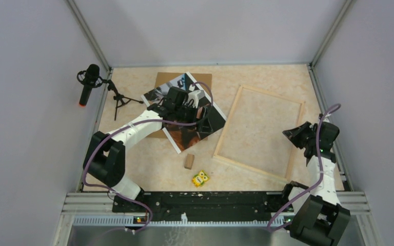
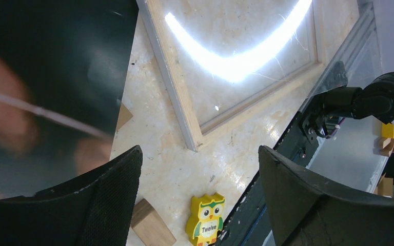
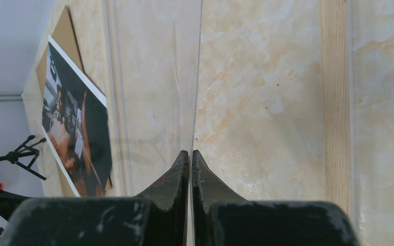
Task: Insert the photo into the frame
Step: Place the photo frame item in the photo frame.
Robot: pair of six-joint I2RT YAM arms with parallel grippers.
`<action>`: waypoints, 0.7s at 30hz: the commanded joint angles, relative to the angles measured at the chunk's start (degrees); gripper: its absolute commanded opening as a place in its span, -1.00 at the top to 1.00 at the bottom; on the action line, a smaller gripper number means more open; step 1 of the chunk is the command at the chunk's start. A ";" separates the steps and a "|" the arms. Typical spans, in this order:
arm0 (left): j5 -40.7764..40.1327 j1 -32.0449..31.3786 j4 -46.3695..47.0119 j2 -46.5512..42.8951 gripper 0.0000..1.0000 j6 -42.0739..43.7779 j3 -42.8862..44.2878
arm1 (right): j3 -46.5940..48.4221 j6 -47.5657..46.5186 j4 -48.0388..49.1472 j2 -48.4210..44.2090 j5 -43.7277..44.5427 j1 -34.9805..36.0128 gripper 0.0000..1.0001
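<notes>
Two states — left jaws open above the photo (image 1: pixel 190 138), right jaws shut above the inside of the frame (image 1: pixel 228 123).

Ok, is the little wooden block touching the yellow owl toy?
Apart. The left wrist view shows bare table between the wooden block and the yellow owl toy; the top view agrees.

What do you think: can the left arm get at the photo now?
Probably yes. The left tool, open, hangs right at the edge of the photo, and nothing visible lies on it. It lies flat, partly on a board, so pinching it may be hard.
</notes>
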 commanded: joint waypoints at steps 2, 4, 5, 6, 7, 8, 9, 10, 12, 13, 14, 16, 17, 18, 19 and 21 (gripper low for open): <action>1.48 0.20 2.28 -0.97 -0.74 -0.22 -0.47 | 0.02 -0.97 3.25 -1.81 1.46 -0.76 1.00; 1.55 0.20 2.37 -0.92 -0.74 -0.23 -0.47 | -0.32 -0.67 3.88 -1.98 1.42 -0.74 1.00; 1.65 0.23 2.41 -0.89 -0.74 -0.31 -0.46 | -0.46 -0.59 4.20 -1.94 1.42 -0.73 1.00; 1.67 0.21 2.45 -0.89 -0.74 -0.36 -0.57 | -0.67 -0.50 4.48 -1.96 1.42 -0.73 1.00; 1.75 0.20 2.55 -0.83 -0.74 -0.40 -0.56 | -0.74 -0.48 4.74 -2.05 1.40 -0.75 1.00; 1.82 0.20 2.62 -0.82 -0.74 -0.41 -0.57 | -0.92 -0.36 5.19 -2.09 1.46 -0.76 1.00; 1.92 0.20 2.64 -0.78 -0.74 -0.50 -0.55 | -1.00 -0.31 5.52 -2.09 1.55 -0.78 1.00; 2.05 0.20 2.63 -0.70 -0.74 -0.50 -0.55 | -1.00 -0.27 5.70 -1.99 1.78 -0.76 1.00; 2.15 0.20 2.66 -0.74 -0.74 -0.50 -0.60 | -0.92 -0.04 6.04 -1.88 1.96 -0.85 1.00; 2.11 0.20 2.65 -0.74 -0.74 -0.50 -0.63 | -1.05 0.15 6.32 -1.71 1.89 -0.80 1.00; 2.08 0.20 2.64 -0.74 -0.74 -0.51 -0.68 | -1.10 0.28 6.56 -1.64 1.86 -0.80 1.00; 2.17 0.20 2.63 -0.73 -0.74 -0.50 -0.64 | -1.15 0.40 6.75 -1.54 2.01 -0.83 1.00; 2.14 0.20 2.74 -0.74 -0.74 -0.50 -0.66 | -1.25 0.40 6.76 -1.57 2.08 -0.80 1.00; 2.13 0.20 2.77 -0.74 -0.74 -0.50 -0.64 | -1.18 0.39 6.56 -1.61 2.37 -0.82 1.00; 2.19 0.20 2.73 -0.72 -0.74 -0.50 -0.64 | -1.31 0.37 6.44 -1.75 2.67 -0.82 1.00; 2.28 0.20 2.72 -0.73 -0.74 -0.55 -0.74 | -1.58 0.41 6.41 -2.14 3.28 -0.82 1.00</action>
